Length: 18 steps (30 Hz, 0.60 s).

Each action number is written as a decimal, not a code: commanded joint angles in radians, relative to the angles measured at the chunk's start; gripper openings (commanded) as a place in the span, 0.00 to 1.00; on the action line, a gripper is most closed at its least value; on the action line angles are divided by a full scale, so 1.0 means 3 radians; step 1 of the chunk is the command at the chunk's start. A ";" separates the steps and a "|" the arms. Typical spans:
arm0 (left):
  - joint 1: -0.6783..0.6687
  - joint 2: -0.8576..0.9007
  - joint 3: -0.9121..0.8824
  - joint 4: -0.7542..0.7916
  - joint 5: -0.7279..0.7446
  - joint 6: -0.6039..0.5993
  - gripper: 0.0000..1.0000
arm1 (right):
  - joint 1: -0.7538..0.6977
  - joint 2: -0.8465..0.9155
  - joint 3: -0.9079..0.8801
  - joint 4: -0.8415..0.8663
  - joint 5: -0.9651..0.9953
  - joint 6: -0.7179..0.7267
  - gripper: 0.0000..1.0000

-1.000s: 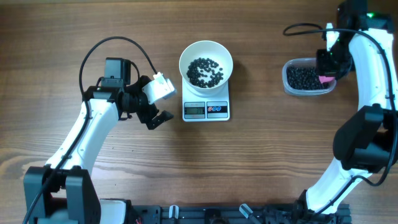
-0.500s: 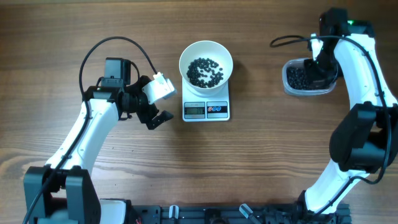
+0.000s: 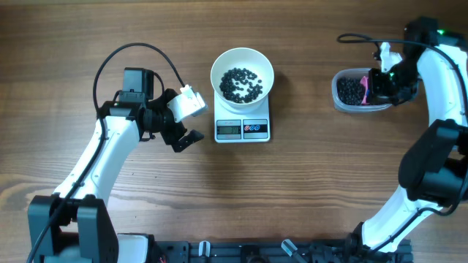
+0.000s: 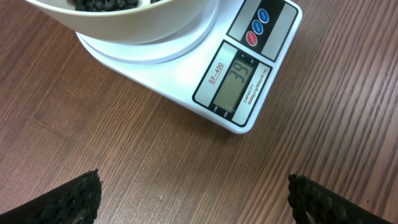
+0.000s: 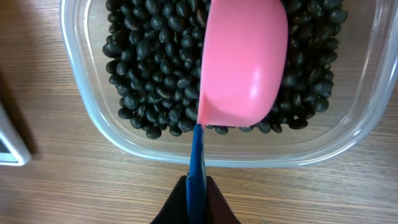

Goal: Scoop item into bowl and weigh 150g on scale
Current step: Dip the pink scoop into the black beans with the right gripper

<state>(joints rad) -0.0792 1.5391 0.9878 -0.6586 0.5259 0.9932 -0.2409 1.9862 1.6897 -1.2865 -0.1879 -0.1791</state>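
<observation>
Small glossy black beans (image 5: 149, 74) lie heaped in the clear tub (image 5: 87, 121)

Bowl (image 4: 134, 28) mostly beyond left wrist view's edge

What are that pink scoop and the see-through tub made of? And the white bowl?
The pink scoop is likely plastic: smooth, with a soft sheen. The tub looks like clear plastic, see-through at its wall. The white bowl is smooth and opaque: plastic or ceramic, unclear.
</observation>
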 commanded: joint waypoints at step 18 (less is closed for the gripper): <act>0.0015 0.0032 -0.0027 -0.0001 0.0078 0.0032 1.00 | -0.0161 0.0065 -0.0148 0.0097 -0.0605 -0.0291 0.04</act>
<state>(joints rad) -0.0792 1.5391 0.9878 -0.6586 0.5259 0.9936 -0.2924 1.9862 1.6798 -1.2823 -0.3149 -0.2604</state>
